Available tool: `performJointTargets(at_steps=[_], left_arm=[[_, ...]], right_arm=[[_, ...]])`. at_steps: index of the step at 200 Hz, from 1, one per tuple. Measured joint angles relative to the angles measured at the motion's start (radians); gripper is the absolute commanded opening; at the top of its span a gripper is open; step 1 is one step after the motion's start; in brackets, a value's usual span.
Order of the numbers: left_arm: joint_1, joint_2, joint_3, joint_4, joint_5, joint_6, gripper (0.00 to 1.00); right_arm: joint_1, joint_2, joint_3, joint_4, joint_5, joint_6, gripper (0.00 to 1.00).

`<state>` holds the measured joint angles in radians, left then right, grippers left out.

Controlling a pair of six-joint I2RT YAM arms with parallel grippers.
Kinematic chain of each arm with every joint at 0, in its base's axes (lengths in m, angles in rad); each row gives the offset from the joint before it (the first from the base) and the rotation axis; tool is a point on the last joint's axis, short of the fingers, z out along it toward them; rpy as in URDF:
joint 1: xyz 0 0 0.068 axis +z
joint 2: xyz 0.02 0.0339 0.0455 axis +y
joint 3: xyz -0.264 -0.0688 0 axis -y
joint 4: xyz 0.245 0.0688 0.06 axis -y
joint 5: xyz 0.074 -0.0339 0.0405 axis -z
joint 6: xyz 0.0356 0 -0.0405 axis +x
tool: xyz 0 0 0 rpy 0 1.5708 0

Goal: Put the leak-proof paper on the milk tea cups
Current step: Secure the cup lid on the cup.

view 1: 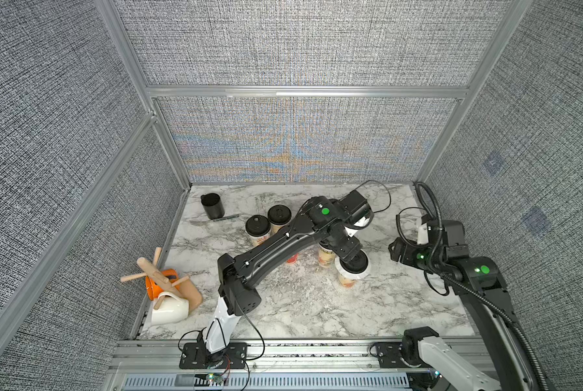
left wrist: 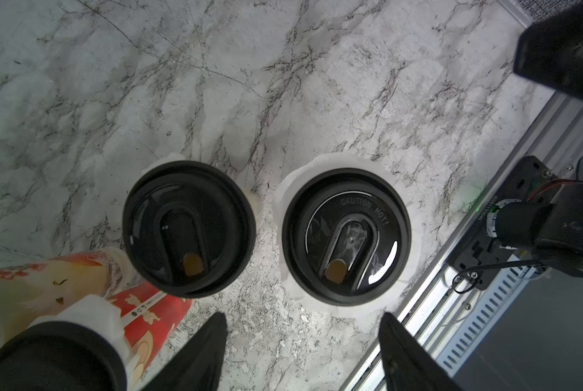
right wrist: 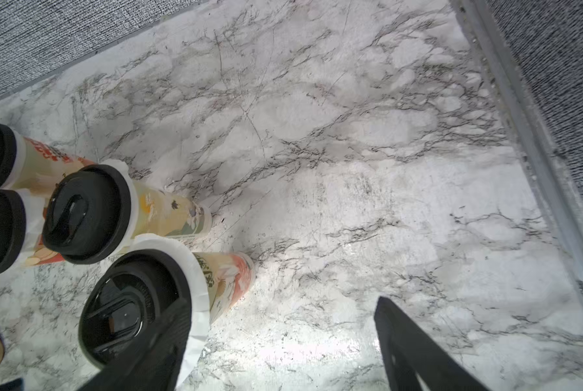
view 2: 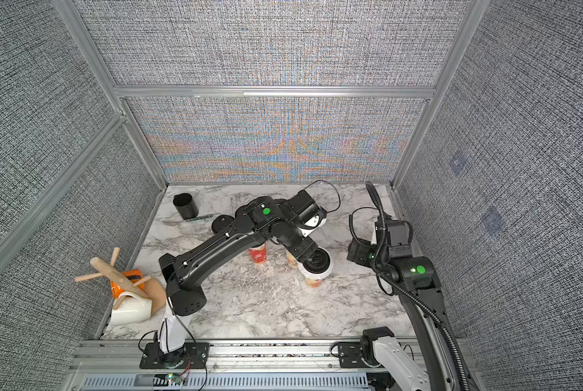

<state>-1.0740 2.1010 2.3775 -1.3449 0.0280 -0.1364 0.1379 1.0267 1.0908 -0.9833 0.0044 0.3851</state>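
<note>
The paper (left wrist: 337, 160) lies pinned under a lid (left wrist: 346, 233) on every cup (right wrist: 229, 281) seen closely, so papering looks done; left gripper (left wrist: 303, 342) and right gripper (right wrist: 283, 345) hang spread, empty, above the counter (right wrist: 351, 135); next, a careful closing of the left gripper at the front cup, knocking nothing.

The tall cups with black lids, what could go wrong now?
The open left hand hangs just over the tall printed paper cup with the black round plastic lid; a bump might tip it into its close neighbours. The thin white crinkled paper sticks out round that lid, so the hand could snag it.
</note>
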Motion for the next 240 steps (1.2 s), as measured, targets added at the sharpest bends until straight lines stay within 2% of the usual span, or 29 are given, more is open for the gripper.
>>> performJointTargets(at_steps=[42,102,240], left_arm=[[-0.003,0.08,0.081,-0.018,-0.002,0.068,0.69],[-0.003,0.129,0.104,-0.017,-0.017,0.129,0.69],[-0.003,0.159,0.084,0.032,-0.028,0.135,0.67]], right_arm=[[-0.034,-0.02,-0.026,0.023,-0.035,-0.022,0.81],[-0.052,-0.034,-0.039,0.022,-0.058,-0.035,0.79],[-0.054,-0.046,-0.053,0.021,-0.074,-0.055,0.78]])
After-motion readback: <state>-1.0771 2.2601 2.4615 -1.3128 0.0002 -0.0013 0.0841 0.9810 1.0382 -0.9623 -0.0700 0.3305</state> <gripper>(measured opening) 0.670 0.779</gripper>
